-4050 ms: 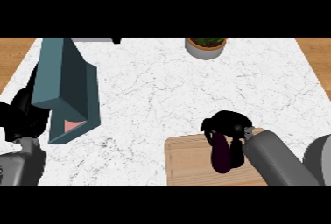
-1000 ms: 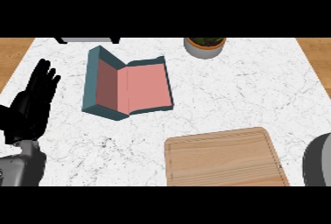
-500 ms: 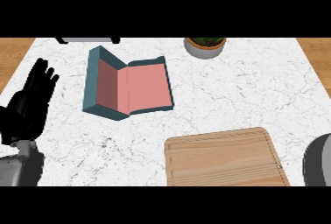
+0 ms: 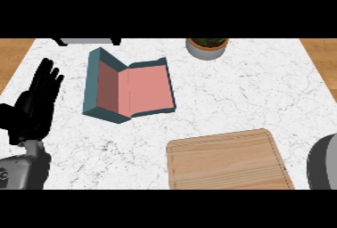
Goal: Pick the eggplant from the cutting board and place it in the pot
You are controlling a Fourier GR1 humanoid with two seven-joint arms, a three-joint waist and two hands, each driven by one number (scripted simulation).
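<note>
Black left hand (image 4: 34,109) at left edge (resting) | fingers straight, up | holds nothing

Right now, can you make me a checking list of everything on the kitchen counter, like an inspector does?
Surface: white marble counter, with wood showing past its left and right edges.
Job's things: wooden cutting board at the lower right, bare; no eggplant seen, grey pot partly seen at the right edge.
Clutter: teal box with a pink inside, lying open at the upper left; potted plant at the top edge; a grey object cut off at the top left.
Hands: left hand open, fingers up, resting at the left edge; right hand not seen.
Cables: nothing seen.
Surroundings: nothing seen.
</note>
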